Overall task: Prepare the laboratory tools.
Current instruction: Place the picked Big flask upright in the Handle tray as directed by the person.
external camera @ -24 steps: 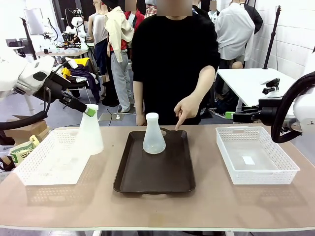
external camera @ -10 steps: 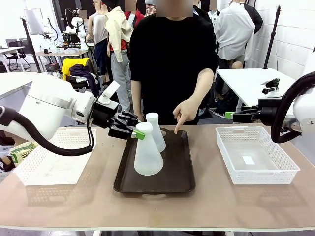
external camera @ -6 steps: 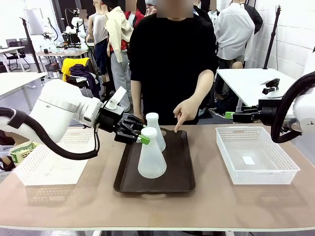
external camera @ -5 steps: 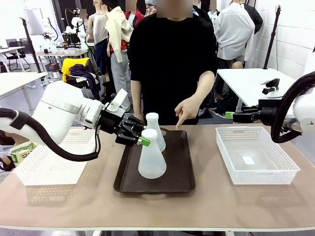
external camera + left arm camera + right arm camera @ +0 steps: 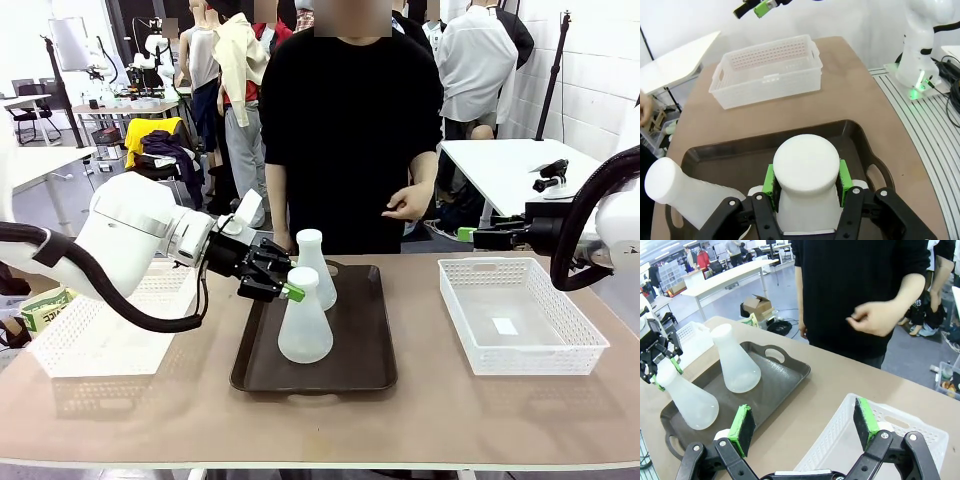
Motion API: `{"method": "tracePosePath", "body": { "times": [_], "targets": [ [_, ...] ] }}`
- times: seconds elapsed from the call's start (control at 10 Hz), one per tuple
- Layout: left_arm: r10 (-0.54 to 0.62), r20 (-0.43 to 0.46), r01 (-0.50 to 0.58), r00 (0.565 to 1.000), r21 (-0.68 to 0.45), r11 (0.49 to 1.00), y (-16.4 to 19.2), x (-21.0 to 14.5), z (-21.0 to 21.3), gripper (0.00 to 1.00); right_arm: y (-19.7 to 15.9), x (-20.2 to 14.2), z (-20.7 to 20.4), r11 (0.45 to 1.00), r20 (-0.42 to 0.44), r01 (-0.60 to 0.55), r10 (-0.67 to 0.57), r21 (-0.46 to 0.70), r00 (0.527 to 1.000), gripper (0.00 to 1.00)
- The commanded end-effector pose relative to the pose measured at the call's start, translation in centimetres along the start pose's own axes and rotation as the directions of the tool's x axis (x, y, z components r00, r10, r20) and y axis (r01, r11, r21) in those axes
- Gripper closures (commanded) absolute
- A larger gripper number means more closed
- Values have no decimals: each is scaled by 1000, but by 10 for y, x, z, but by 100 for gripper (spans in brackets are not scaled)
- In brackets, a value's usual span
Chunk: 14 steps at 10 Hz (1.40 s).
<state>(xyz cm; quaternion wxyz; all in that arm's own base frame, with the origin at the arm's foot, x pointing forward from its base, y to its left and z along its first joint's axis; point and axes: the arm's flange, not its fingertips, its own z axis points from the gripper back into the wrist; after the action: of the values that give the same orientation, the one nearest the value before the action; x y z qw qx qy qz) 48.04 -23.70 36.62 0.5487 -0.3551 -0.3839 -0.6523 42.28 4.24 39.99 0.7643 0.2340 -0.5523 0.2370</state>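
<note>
Two frosted-white flasks stand on the dark brown tray (image 5: 355, 370). My left gripper (image 5: 288, 288) is shut on the neck of the nearer flask (image 5: 305, 328), whose base rests on the tray's middle; from the left wrist its round top (image 5: 806, 162) sits between the green pads (image 5: 769, 181). The second flask (image 5: 315, 270) stands just behind it at the tray's far side, also seen as flask (image 5: 687, 187) and flask (image 5: 734, 360). My right gripper (image 5: 478, 238) hovers open above the right basket, its fingers (image 5: 742, 427) spread wide with nothing between them.
White lattice baskets sit at the left (image 5: 85, 340) and right (image 5: 520, 318) of the tray. A person in black stands at the far edge with a hand (image 5: 410, 203) raised at waist height, off the table. The table's front strip is bare.
My left arm carried the flask from over the left basket onto the tray and lowered it to rest in front of the other flask. The person's pointing hand lifted off the tray.
</note>
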Motion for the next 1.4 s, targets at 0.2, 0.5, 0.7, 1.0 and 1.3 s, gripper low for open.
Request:
{"method": "tracePosePath", "body": {
  "times": [0.2, 0.5, 0.7, 1.0, 1.3],
  "targets": [
    [40, 29, -40, 999, 27, 999, 5, -1, -3, 42, 0, -1, 1, 1000, -7, 12, -12, 1, 1000, 0],
    [54, 16, -54, 998, 27, 998, 6, -3, -1, 0, 0, -1, 1, 1000, -7, 12, -12, 1, 1000, 0],
    [97, 8, -97, 995, 11, 995, 7, -9, 3, 0, 0, -1, 1, 1000, -7, 12, -12, 1, 1000, 0],
    [137, -7, -137, 990, 3, 991, 6, -18, 10, 0, 0, -1, 1, 1000, -7, 12, -12, 1, 1000, 0],
    [222, -105, -231, 969, -76, 970, 11, -30, 14, 0, 0, -1, 1, 1000, -7, 12, -12, 1, 1000, 0]
  ]
}}
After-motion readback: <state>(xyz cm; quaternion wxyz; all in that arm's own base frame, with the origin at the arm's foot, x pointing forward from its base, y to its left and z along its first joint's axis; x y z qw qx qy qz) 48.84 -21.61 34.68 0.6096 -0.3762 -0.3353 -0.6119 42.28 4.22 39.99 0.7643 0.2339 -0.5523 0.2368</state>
